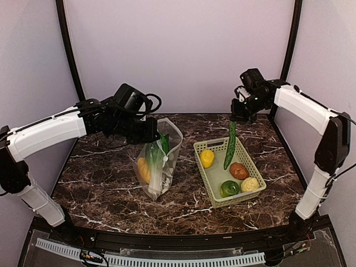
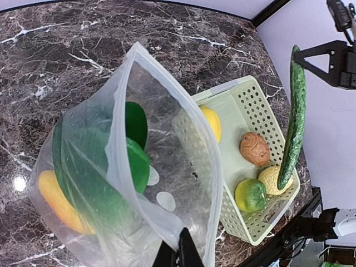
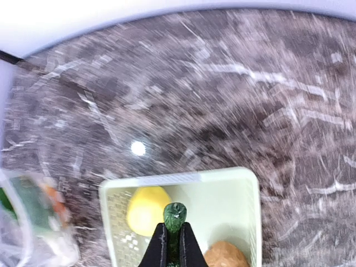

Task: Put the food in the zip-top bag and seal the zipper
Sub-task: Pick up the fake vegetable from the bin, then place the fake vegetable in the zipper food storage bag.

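Top external view: the right tool (image 1: 236,118) pinches a long green vegetable (image 1: 230,146) dangling over the basket (image 1: 239,198); the left tool (image 1: 153,133) grips the zip-top bag (image 1: 158,167) by its rim.

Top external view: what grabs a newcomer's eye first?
A long dark green vegetable dangles from the right fingers over the light green basket at right of centre. Left of it, the left fingers hold the zip-top bag up by its open mouth, with green and yellow food already inside.
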Controlling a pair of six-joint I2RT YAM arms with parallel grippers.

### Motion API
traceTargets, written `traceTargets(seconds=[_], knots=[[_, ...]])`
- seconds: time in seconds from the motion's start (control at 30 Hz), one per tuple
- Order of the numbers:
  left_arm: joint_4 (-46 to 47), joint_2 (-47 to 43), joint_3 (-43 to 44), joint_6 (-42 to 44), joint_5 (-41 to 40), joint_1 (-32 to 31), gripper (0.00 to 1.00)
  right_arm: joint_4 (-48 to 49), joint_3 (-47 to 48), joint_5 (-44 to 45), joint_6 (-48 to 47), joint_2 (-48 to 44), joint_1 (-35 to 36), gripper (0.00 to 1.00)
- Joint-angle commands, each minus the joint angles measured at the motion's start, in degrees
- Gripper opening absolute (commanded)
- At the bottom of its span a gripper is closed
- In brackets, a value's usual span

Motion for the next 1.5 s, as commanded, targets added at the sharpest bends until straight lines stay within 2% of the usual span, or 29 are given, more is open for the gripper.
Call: traceTargets(seconds=[0.0, 0.17, 0.3, 0.7, 0.83, 1.07, 1.27, 1.47], knots=[[1.71, 1.03, 3.51, 1.99, 2.99, -0.22, 0.01, 11.84, -0.44, -9.08, -3.95, -6.94, 0.60, 0.00], [2.90, 1.14, 3.81, 1.62, 4.14, -0.20, 0.01, 18.68, 5.78, -21.63, -3.03, -4.46, 1.27, 0.00], [3.14, 0.72, 3.73, 1.11, 4.25, -0.26, 0.01, 23.01, 10.90, -22.84, -1.26, -1.44, 2.84, 0.00], [3.99, -0.93, 1.12, -0.30, 5.15, -0.27, 0.01, 31.94, 17.61, -16.29, 3.32, 8.48, 10.73, 0.00], [4.10, -1.46, 0.36, -0.87, 5.04, -0.26, 0.01, 31.00, 20.14, -13.96, 4.68, 11.43, 12.64, 0.00], [5.65, -2.54, -1.72, -1.87, 2.36, -0.27, 0.01, 29.67, 15.61, -10.50, 4.22, 10.64, 18.77, 0.00], [7.23, -4.48, -4.68, -3.18, -0.26, -0.21, 0.01, 29.38, 8.22, -9.23, 4.69, 8.54, 21.78, 0.00], [9.63, -6.34, -7.92, -4.86, -1.91, -0.25, 0.01, 27.63, 5.18, -9.35, 4.99, 8.55, 24.07, 0.00]])
